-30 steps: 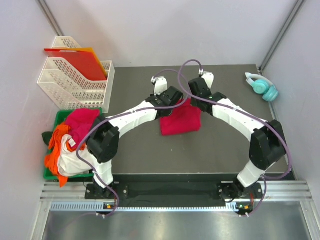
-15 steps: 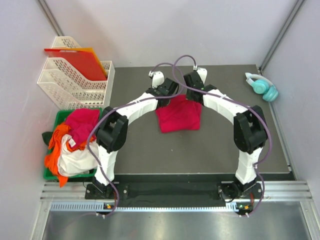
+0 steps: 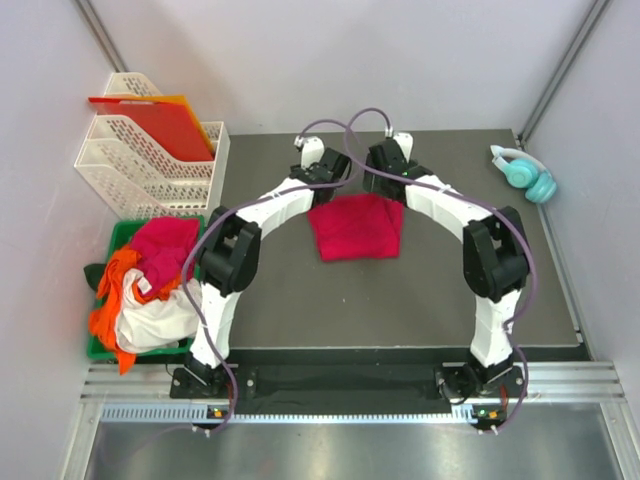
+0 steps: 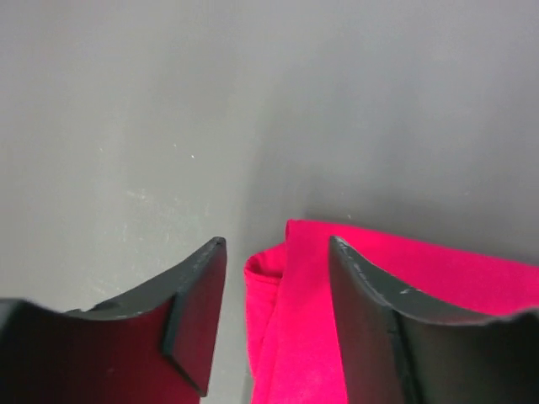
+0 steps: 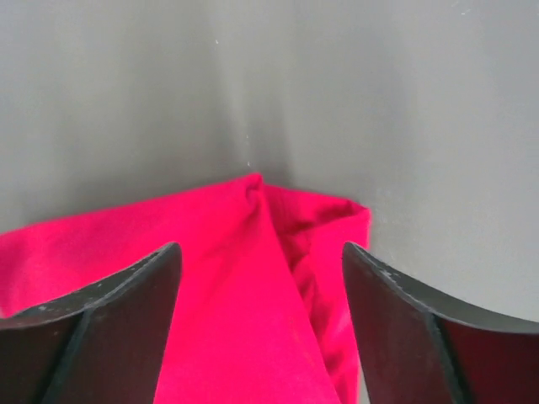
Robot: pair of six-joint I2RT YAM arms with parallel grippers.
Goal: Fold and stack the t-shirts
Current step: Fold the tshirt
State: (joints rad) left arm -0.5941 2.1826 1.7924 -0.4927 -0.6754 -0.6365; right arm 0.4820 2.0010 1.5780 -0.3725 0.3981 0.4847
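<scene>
Far left, off the table: white mesh trays point(image 3: 140, 170) with a flat red-orange sheet point(image 3: 150, 118) resting on top. Just nearer than them, a green bin point(image 3: 100, 350) heaped with t-shirts: pinkish-red one point(image 3: 165, 245) on the far side, orange one point(image 3: 108, 300) spilling over the left rim, white one point(image 3: 160, 322) nearest me. Only the overhead view shows any of this.

Centre of the dark table point(image 3: 300, 300): crimson t-shirt point(image 3: 355, 228), folded to a rough rectangle and lying flat. Both arms reach over to its far edge, one at each far corner.

Left claw point(image 4: 276, 244): from overhead I cannot read the fingers, since the wrist body covers them. The left wrist camera settles it: jaws moderately apart, gripping nothing. The shirt's far-left corner, with a small fold of hem, lies on the table in the gap and runs under the right-hand finger point(image 4: 370, 311). Bare table beyond.

Right claw point(image 5: 261, 247): same story overhead. The right wrist camera shows the jaws wide, wider than the left's, with the shirt's far-right corner between them and a crease running from the corner toward me. Cloth clears both fingers; nothing held.

Far right corner of the table: teal headphones point(image 3: 525, 172), well apart from the shirt, seen only from overhead.
</scene>
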